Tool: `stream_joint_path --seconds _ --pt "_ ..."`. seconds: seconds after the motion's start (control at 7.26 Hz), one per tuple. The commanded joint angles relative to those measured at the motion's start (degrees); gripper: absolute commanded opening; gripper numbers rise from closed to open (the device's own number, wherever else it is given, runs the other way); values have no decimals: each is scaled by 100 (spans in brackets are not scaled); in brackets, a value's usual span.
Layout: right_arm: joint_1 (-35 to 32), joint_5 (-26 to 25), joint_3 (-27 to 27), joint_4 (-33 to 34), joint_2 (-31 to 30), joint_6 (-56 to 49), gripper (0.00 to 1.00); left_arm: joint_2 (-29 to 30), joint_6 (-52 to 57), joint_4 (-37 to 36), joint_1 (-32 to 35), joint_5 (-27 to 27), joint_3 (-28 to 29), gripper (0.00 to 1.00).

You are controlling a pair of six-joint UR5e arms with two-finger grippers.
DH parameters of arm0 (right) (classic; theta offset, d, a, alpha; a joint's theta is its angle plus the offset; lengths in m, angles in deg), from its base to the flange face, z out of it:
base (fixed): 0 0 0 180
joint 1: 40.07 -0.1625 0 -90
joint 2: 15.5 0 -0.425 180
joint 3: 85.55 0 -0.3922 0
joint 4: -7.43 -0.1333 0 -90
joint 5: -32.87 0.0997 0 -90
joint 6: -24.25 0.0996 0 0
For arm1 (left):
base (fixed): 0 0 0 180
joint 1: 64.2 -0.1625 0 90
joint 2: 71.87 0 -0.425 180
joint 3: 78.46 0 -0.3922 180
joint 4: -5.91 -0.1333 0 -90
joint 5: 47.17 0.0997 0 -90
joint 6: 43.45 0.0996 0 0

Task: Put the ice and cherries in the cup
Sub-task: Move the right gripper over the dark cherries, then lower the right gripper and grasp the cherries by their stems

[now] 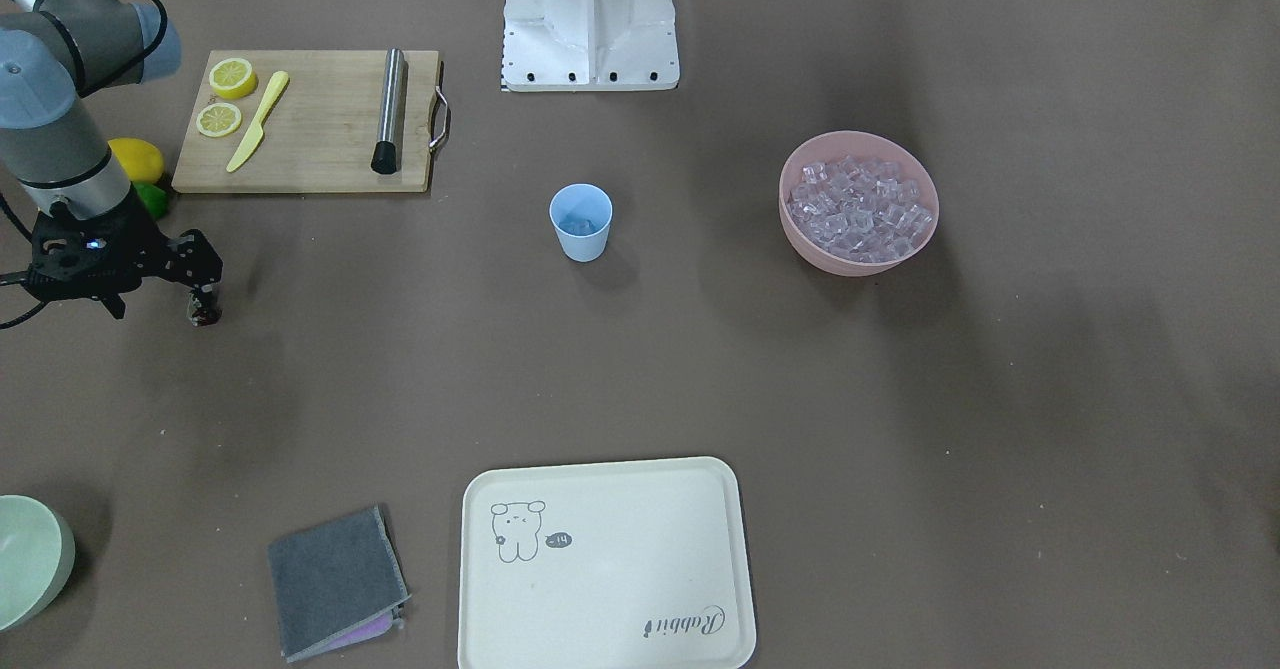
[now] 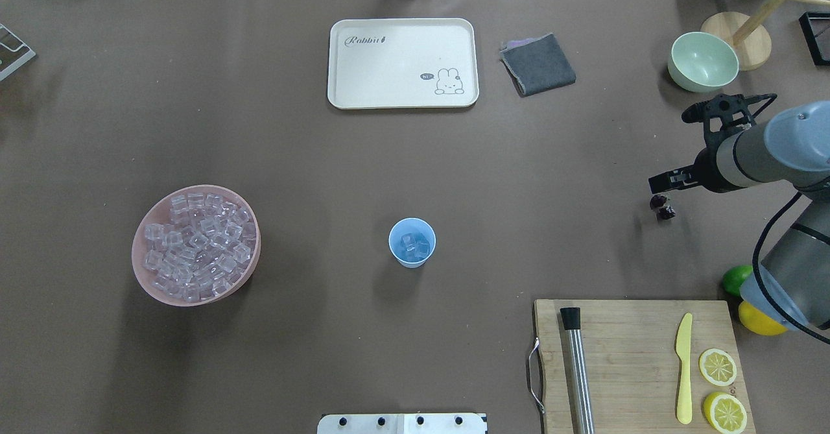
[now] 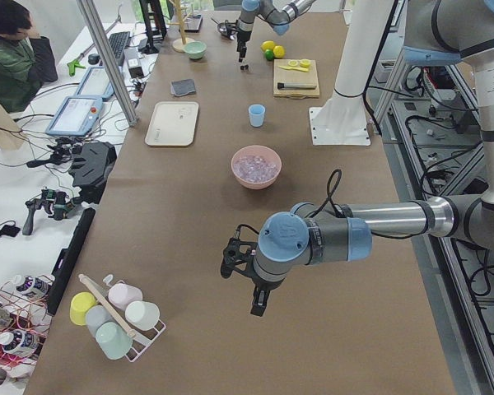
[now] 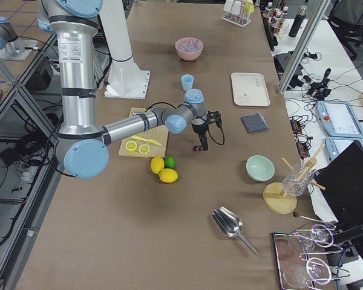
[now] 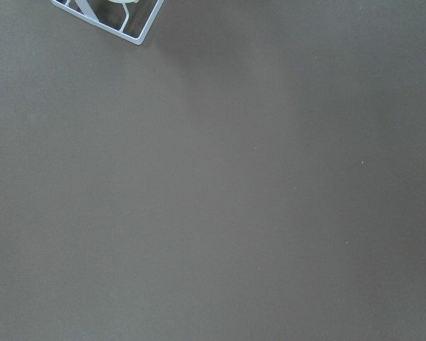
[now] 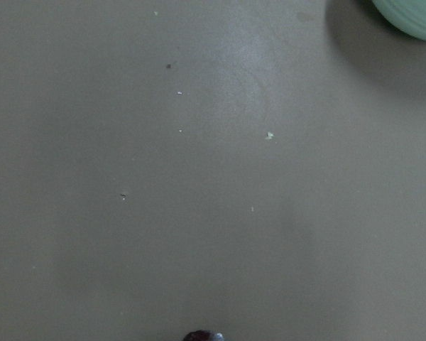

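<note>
The light blue cup (image 2: 412, 242) stands mid-table with a few ice cubes (image 2: 414, 244) in it; it also shows in the front view (image 1: 580, 221). Most of the ice (image 2: 194, 246) fills a pink bowl (image 2: 139, 272). My right gripper (image 2: 651, 181) points down at the table's right side. Its fingers are still open, a little above the dark red cherries (image 2: 661, 205). The cherries also show in the front view (image 1: 207, 317) and at the bottom edge of the right wrist view (image 6: 202, 335). My left gripper (image 3: 257, 306) hovers over bare table, and I cannot tell if it is open or shut.
A cutting board (image 2: 629, 362) holds lemon slices (image 2: 718, 367), a yellow knife (image 2: 683, 369) and a metal muddler (image 2: 577, 375). A lime (image 2: 736, 279) and a lemon (image 2: 755, 320) lie beside it. Farther off are a cream tray (image 2: 402, 64), a grey cloth (image 2: 538, 64) and a green bowl (image 2: 703, 61).
</note>
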Motion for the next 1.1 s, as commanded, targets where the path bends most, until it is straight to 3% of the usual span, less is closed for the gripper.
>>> stream_joint_path --seconds 0.0,0.14,0.55,0.96 --pt "95 -165 -77 9 -143 55 78 -6 5 86 0 -9 5 98" --pt "173 -165 -86 18 -143 55 69 -6 5 95 -9 -9 5 98" --pt "515 -444 -95 18 -82 509 63 -6 5 95 -9 -167 5 98" --pt "517 -516 -112 27 -161 512 36 -6 5 86 -9 -158 14 98"
